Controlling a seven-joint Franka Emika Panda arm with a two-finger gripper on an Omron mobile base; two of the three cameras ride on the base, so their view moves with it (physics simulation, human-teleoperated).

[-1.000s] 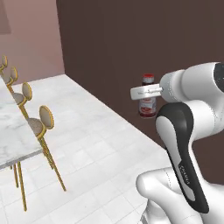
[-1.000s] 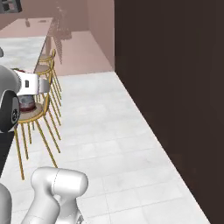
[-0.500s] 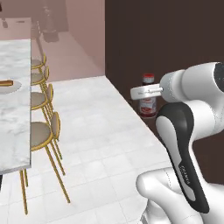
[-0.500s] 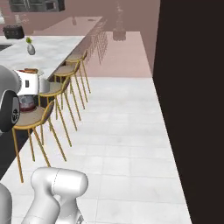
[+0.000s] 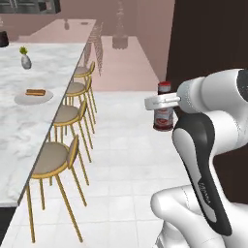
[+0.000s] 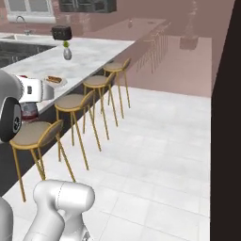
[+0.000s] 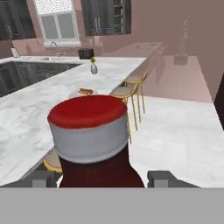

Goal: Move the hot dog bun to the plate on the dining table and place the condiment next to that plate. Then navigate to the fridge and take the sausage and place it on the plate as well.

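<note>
My gripper (image 5: 163, 103) is shut on the condiment bottle (image 5: 163, 116), a dark red bottle with a red cap and a white label, held upright in the air over the floor. In the hand view the bottle's cap (image 7: 87, 112) sits close to the camera between the fingertips (image 7: 38, 180). A white plate (image 5: 33, 98) lies on the marble dining table (image 5: 14, 145) with the hot dog bun (image 5: 35, 92) on it, far to the left of the bottle. The plate (image 6: 55, 82) and bun (image 7: 85, 91) also lie ahead across the table.
Several gold stools (image 5: 58, 157) line the table's near side between me and the plate. A small vase (image 5: 25, 61) stands beyond the plate, and a dark toaster (image 6: 61, 32) further back. A dark wall (image 5: 213, 43) rises on the right. White tiled floor (image 6: 155, 155) lies open.
The whole picture has shifted as the base moved: the table, stools and plate have swung into fuller view. The bottle stays held in the gripper.
</note>
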